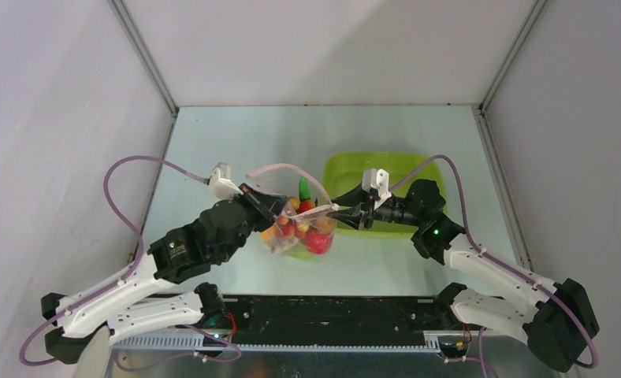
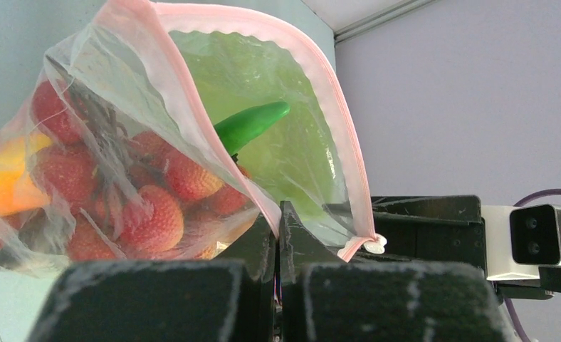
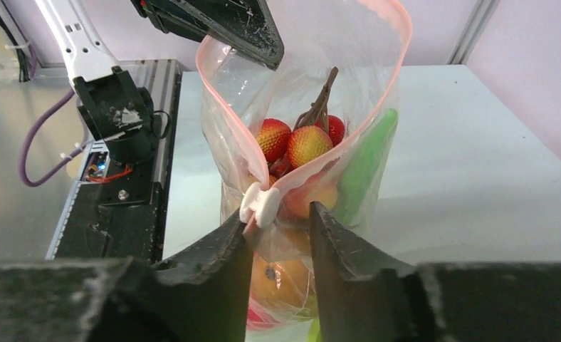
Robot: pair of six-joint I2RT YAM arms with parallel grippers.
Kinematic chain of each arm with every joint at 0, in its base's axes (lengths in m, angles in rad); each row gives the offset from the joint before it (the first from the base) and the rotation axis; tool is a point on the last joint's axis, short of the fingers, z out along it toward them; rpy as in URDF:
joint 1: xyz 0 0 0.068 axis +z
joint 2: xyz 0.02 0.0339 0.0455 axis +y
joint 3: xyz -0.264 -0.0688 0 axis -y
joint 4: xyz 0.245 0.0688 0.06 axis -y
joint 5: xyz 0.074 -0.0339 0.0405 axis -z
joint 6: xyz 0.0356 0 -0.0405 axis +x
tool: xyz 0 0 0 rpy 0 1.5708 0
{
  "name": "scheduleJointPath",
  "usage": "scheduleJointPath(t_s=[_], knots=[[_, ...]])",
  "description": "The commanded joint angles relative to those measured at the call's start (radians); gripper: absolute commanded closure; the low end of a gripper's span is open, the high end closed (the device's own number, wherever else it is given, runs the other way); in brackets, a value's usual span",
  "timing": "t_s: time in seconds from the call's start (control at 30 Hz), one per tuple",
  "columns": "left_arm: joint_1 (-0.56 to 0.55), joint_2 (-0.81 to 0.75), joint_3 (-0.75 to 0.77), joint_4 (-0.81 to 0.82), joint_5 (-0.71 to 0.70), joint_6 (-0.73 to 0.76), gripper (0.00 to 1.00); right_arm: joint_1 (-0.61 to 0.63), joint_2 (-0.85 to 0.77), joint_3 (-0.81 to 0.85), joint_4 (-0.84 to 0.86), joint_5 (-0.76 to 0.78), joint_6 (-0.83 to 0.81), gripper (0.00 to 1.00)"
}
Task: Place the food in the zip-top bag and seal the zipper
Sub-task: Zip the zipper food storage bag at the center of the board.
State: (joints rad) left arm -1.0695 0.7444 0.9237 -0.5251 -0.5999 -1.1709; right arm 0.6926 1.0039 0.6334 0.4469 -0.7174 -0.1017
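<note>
The zip-top bag (image 1: 303,228) hangs upright over the table, mouth open, with the food (image 3: 299,142) inside: lychees (image 2: 149,214), an orange piece and a long green pod (image 2: 253,122). My left gripper (image 2: 278,214) is shut on the near side of the pink zipper (image 2: 334,107), partway along. It also shows at the top of the right wrist view as the left gripper (image 3: 221,21). My right gripper (image 3: 278,221) stands open, its fingers on either side of one corner of the bag. The white slider (image 3: 260,203) sits just above its left finger.
A lime-green tub (image 1: 386,169) stands on the table behind my right gripper (image 1: 340,211). The rig's black rail (image 1: 323,315) runs along the near edge. Grey walls close in the table on three sides.
</note>
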Motion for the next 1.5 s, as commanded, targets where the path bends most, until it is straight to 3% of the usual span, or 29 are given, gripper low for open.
scheduleJointPath(t_s=[0.0, 0.23, 0.33, 0.43, 0.5, 0.63, 0.67, 0.73, 0.93, 1.03, 1.3, 1.47], knots=[[-0.009, -0.023, -0.006, 0.042, -0.042, -0.023, 1.0, 0.007, -0.01, -0.004, 0.062, -0.007, 0.018, 0.7], [-0.009, -0.045, -0.013, 0.034, -0.051, -0.023, 1.0, 0.007, -0.036, -0.017, 0.057, -0.01, 0.02, 0.86], [-0.009, -0.049, -0.013, 0.034, -0.051, -0.017, 1.0, 0.008, -0.044, -0.017, 0.053, -0.021, 0.017, 0.99], [-0.009, -0.046, -0.013, 0.039, -0.041, -0.007, 0.97, 0.009, -0.051, -0.017, 0.064, -0.043, 0.023, 1.0], [-0.009, -0.043, -0.008, 0.04, -0.03, 0.012, 0.89, 0.009, -0.056, -0.017, 0.086, -0.065, 0.028, 1.0], [-0.01, -0.054, 0.028, 0.014, 0.016, 0.161, 0.46, 0.009, -0.072, 0.012, 0.021, -0.124, 0.005, 1.0], [-0.01, -0.067, 0.047, 0.012, 0.03, 0.248, 0.28, 0.01, -0.08, 0.021, -0.006, -0.137, -0.007, 1.0], [-0.01, -0.088, 0.086, -0.003, 0.09, 0.395, 0.04, 0.013, -0.09, 0.049, -0.083, -0.149, -0.059, 1.0], [-0.01, -0.056, 0.269, -0.094, 0.204, 0.706, 0.0, 0.017, -0.082, 0.178, -0.32, -0.218, -0.191, 1.0], [-0.011, 0.014, 0.335, -0.111, 0.246, 0.847, 0.0, 0.014, -0.057, 0.228, -0.356, -0.251, -0.215, 1.0], [-0.009, 0.079, 0.419, -0.089, 0.239, 0.966, 0.0, 0.005, 0.01, 0.356, -0.399, -0.316, -0.24, 1.0], [-0.01, 0.031, 0.38, -0.041, 0.375, 1.092, 0.0, 0.007, 0.077, 0.438, -0.367, -0.394, -0.214, 1.0]])
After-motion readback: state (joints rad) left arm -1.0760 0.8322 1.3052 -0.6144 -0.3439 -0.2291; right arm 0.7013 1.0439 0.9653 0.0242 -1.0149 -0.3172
